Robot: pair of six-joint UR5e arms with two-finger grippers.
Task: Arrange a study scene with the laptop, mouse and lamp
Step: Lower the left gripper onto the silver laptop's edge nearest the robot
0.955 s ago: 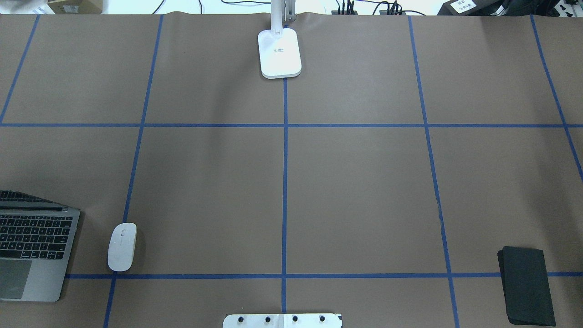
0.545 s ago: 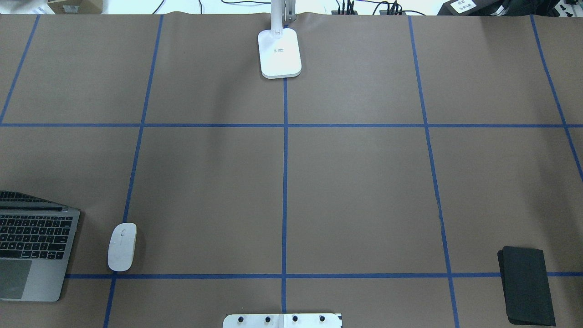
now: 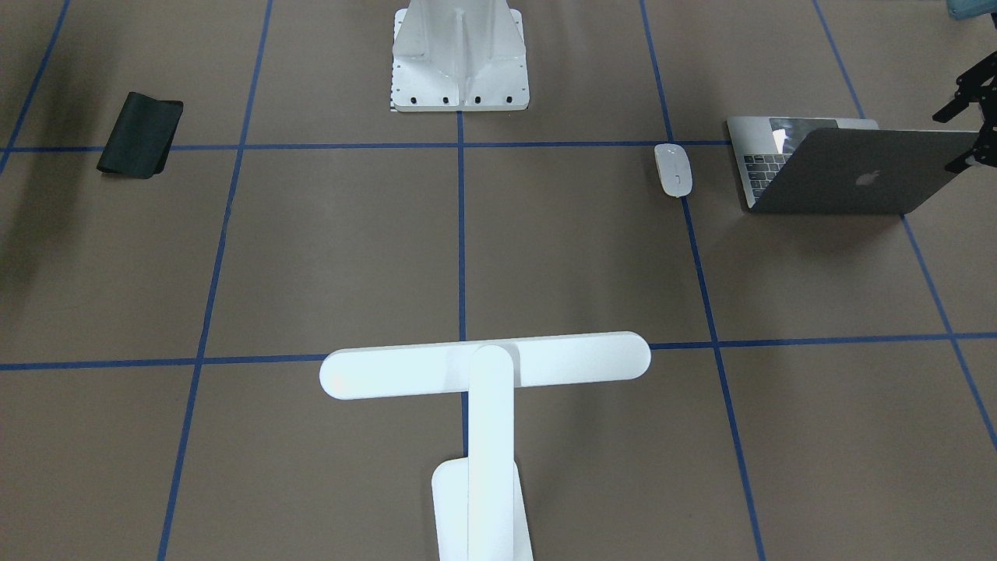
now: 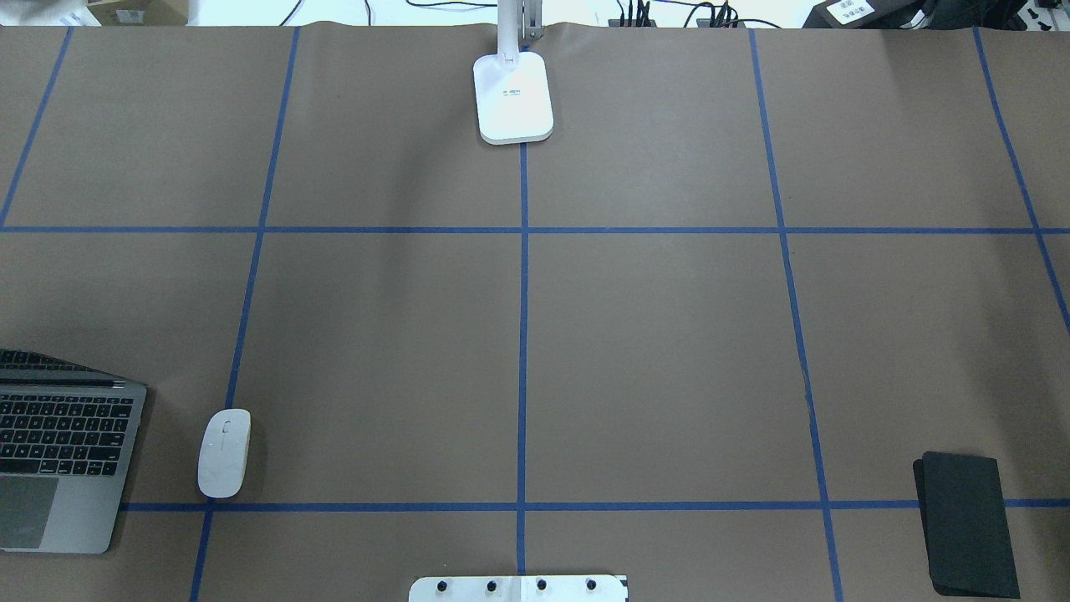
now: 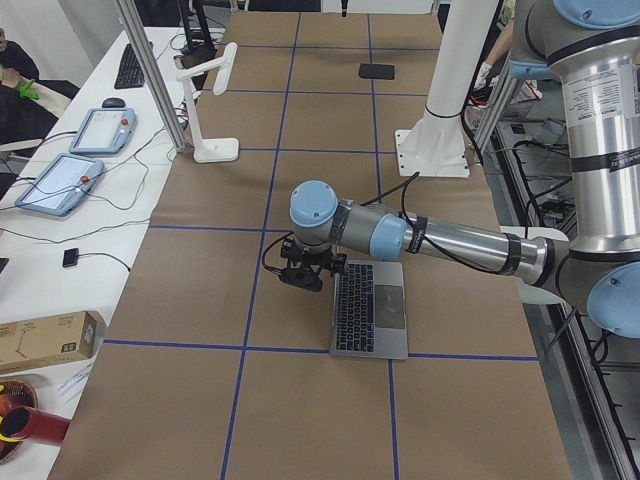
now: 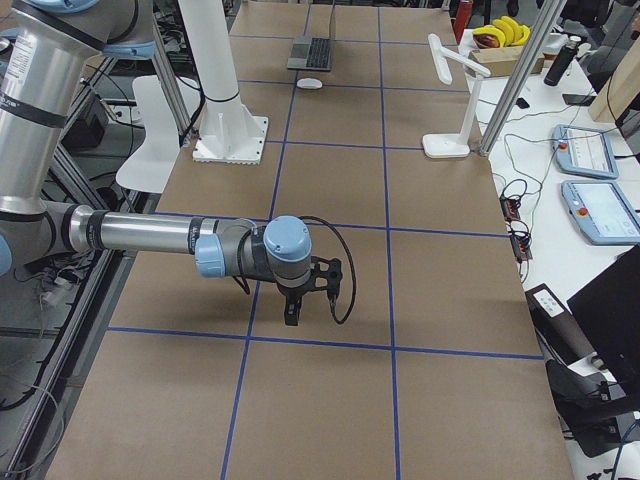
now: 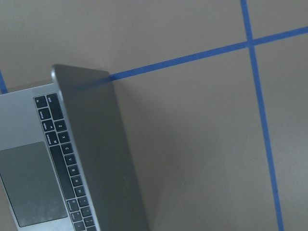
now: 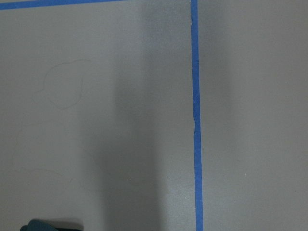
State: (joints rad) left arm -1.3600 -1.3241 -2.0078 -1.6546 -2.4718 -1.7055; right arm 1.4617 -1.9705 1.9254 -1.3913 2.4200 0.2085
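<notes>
The grey laptop [image 3: 849, 173] stands open at the table's left near corner, also in the overhead view [image 4: 63, 468] and the left wrist view [image 7: 106, 159]. The white mouse [image 3: 673, 168] lies just beside it on the table [image 4: 224, 452]. The white lamp [image 3: 484, 365] stands at the far middle edge, its base [image 4: 512, 96] on the centre line. My left gripper [image 3: 964, 128] hangs at the lid's outer corner [image 5: 305, 272]; it is open, but I cannot tell whether it touches. My right gripper [image 6: 305, 290] hovers over bare table at the far right; it is open.
A flat black mat [image 4: 968, 525] lies at the near right [image 3: 140, 134]. The white ribbed mount [image 3: 459, 58] stands at the near middle edge [image 4: 518, 588]. Blue tape lines [image 4: 522, 334] divide the brown table. Tablets and cables lie beyond the far edge [image 6: 590, 170].
</notes>
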